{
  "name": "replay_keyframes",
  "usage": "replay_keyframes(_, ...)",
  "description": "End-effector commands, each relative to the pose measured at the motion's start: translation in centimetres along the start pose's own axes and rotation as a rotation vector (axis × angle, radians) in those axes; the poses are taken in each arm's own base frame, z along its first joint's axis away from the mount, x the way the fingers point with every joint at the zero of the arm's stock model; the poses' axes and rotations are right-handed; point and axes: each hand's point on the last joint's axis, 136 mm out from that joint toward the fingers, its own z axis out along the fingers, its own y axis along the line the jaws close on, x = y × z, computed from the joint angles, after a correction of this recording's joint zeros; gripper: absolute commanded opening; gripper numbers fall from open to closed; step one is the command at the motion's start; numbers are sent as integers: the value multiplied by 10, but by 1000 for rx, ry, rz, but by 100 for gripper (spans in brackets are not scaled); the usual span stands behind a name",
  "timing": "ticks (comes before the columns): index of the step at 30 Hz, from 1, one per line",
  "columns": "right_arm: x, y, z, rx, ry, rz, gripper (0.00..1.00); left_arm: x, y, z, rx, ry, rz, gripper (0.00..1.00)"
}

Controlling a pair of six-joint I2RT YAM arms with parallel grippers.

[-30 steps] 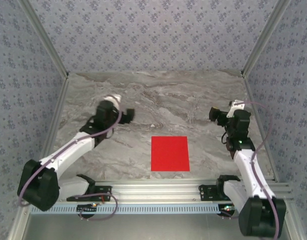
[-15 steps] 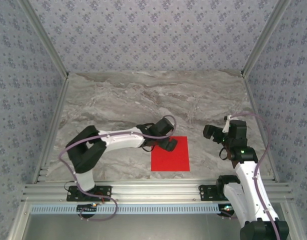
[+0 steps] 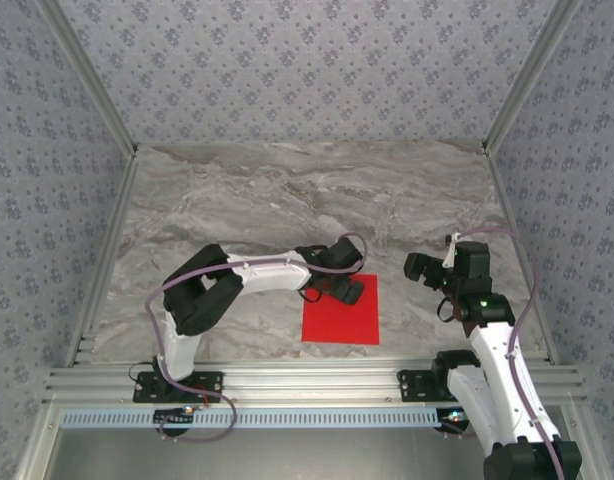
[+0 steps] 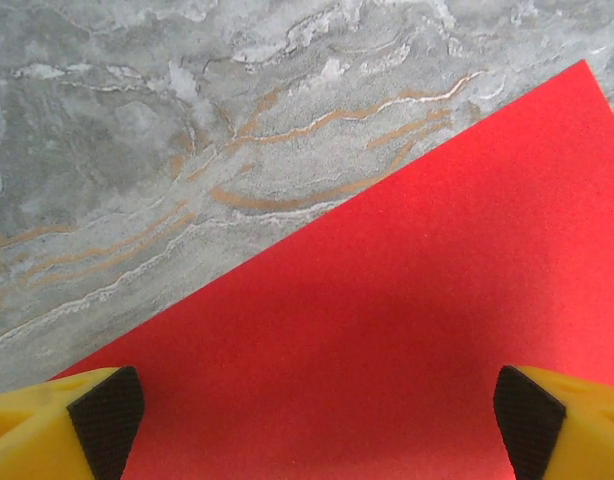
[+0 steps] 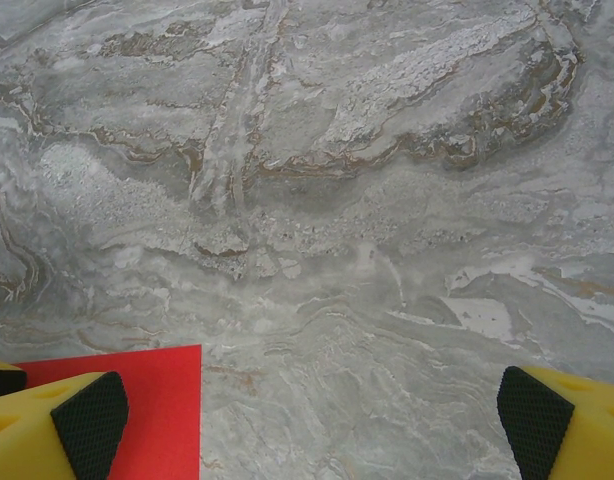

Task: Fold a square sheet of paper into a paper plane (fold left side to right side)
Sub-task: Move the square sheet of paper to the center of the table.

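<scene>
The square sheet of paper [image 3: 340,312] is plain bright red and lies flat and unfolded on the marble table, near the front middle. No paper plane is in view. My left gripper [image 3: 345,288] hangs open over the sheet's far edge, close above it. In the left wrist view the sheet [image 4: 387,300] spreads under the left gripper [image 4: 317,425], whose yellow fingers [image 4: 47,425] hold nothing. My right gripper [image 3: 419,268] stands open to the right of the sheet, apart from it. In the right wrist view a corner of the sheet [image 5: 152,410] shows beside the right gripper [image 5: 309,425].
The grey marble table [image 3: 287,200] has bare room behind and to both sides of the sheet. Patterned walls enclose it at the left, back and right. An aluminium rail [image 3: 307,380] with the arm bases runs along the near edge.
The left arm has swung from the far left of the table across to the sheet's far edge. The right arm has shifted a little nearer and leftward. The sheet has not moved.
</scene>
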Motion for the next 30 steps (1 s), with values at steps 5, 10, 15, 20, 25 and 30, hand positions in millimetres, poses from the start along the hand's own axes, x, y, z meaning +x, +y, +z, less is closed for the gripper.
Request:
replay_keyframes(5,1,-1,-4,16,8,7,100,9,27,18,-102,76,36,94)
replay_keyframes(10,3,1,-4,6,17,10,100,-16,55,23,-129,57,54,94)
replay_keyframes(15,6,3,-3,-3,25,22,100,-50,78,28,-115,28,45,94)
replay_keyframes(20,11,8,1,-34,43,44,100,-76,85,23,-95,-2,56,94)
replay_keyframes(25,13,22,13,-84,88,52,100,-96,74,-17,-36,-72,64,94)
replay_keyframes(30,17,46,34,-107,188,-6,100,-83,63,-60,65,-133,-29,94)
